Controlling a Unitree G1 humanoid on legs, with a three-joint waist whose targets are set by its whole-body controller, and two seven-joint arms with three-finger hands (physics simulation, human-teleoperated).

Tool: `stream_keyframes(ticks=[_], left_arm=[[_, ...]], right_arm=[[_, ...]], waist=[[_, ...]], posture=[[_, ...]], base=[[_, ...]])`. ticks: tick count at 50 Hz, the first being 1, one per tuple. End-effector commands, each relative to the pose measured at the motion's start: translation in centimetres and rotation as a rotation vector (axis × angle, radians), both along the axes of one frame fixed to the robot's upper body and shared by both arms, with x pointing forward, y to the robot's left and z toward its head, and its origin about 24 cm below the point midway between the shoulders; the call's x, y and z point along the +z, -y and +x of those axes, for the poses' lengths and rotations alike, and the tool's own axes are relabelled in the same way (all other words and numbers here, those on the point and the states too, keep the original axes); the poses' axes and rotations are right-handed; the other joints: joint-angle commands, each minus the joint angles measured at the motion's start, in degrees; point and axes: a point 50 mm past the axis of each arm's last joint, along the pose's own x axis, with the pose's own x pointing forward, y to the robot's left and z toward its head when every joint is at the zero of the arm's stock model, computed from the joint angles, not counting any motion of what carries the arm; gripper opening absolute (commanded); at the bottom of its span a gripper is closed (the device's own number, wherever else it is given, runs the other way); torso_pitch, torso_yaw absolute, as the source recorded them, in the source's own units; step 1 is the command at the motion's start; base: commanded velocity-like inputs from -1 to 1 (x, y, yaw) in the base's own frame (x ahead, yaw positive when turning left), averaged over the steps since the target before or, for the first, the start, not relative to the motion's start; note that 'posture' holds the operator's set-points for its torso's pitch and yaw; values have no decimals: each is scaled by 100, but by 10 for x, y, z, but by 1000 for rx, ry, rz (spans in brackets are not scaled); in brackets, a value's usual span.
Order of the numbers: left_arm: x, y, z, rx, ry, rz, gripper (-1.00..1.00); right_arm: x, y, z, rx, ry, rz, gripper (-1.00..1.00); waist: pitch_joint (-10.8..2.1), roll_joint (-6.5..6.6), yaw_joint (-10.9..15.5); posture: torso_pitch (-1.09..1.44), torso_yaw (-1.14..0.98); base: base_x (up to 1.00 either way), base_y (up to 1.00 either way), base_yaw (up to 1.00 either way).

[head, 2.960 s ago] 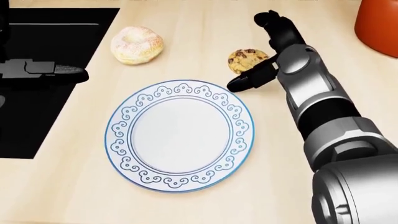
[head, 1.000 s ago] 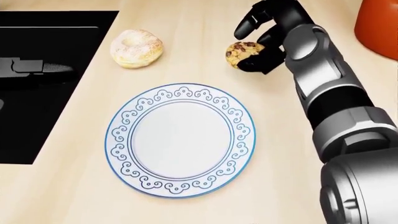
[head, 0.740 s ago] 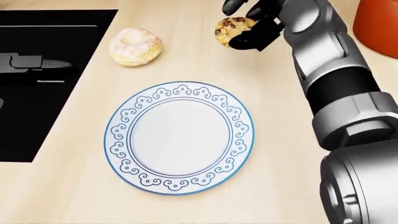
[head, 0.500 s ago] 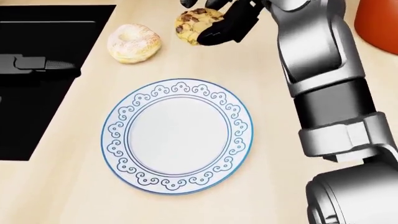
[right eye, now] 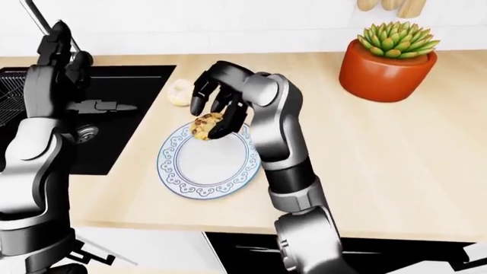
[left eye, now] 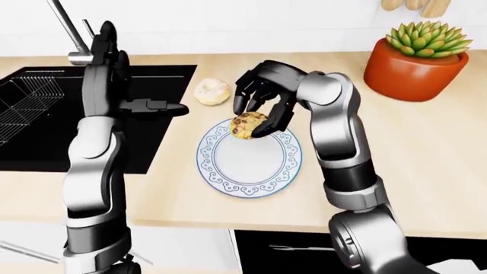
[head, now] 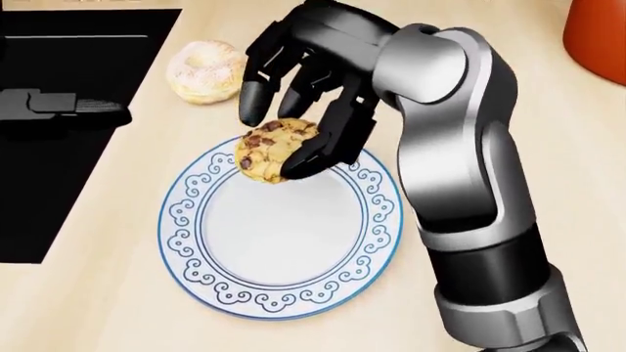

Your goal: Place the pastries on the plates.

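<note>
A chocolate-chip cookie is held in my right hand, whose fingers are closed round it. It hangs over the upper left rim of a white plate with blue scrollwork on the wooden counter. A sugared donut lies on the counter above and left of the plate, apart from it. My left hand is open and empty, fingers stretched out flat over the right edge of the black sink. Only one plate shows.
A black sink with a faucet fills the left of the views. An orange pot with a green succulent stands at the upper right of the counter. The counter's near edge runs below the plate.
My right hand closed on the cookie, lifted it off the counter and carried it left and down the view to over the plate's rim. The left hand has hardly moved.
</note>
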Motion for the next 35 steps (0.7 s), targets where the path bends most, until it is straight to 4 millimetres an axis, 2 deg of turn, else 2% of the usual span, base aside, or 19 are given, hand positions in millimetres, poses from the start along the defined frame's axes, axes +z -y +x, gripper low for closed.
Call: stream_keyframes(ticks=[1, 9, 22, 31, 33, 35], left_arm=[[19, 0, -6, 1, 92, 18, 100], [20, 0, -6, -1, 92, 19, 100], [19, 0, -6, 0, 93, 16, 100], [17, -1, -7, 2, 91, 15, 100], [17, 0, -7, 1, 91, 16, 100], [17, 0, -6, 1, 91, 16, 100]], right_arm=[[17, -3, -6, 17, 84, 1, -38], [4, -3, -15, 48, 36, -38, -38], [-1, -3, -28, 80, 0, -72, -35], [-2, -2, -33, 89, -12, -86, -7], [-2, -2, -34, 92, -13, -87, 7], [-1, -2, -34, 90, -13, -91, 14]], waist=[[-176, 28, -5], [-174, 39, -21], [-169, 49, -33], [-167, 61, -30], [-170, 64, -33], [-169, 65, -31]], posture=[[0, 0], [0, 0], [0, 0], [0, 0], [0, 0], [0, 0]], base=[[0, 0, 0], [0, 0, 0], [0, 0, 0], [0, 0, 0], [0, 0, 0], [0, 0, 0]])
